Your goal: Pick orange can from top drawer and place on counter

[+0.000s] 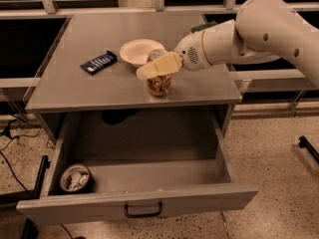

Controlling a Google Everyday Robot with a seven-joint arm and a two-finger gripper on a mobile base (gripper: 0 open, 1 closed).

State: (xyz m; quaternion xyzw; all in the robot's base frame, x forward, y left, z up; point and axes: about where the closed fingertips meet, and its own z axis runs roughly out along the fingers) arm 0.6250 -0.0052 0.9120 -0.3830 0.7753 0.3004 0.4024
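End effector sits over the front middle of the worktop, arm reaching in from the right. Orange can stands upright on the worktop right at the end effector, its upper part covered by it and its lower body showing just below. The end effector is open, not clamped on the can. White bowl just behind-left of it, dark packet farther left. Top drawer pulled open well below, with a round tin in its far-left front corner.
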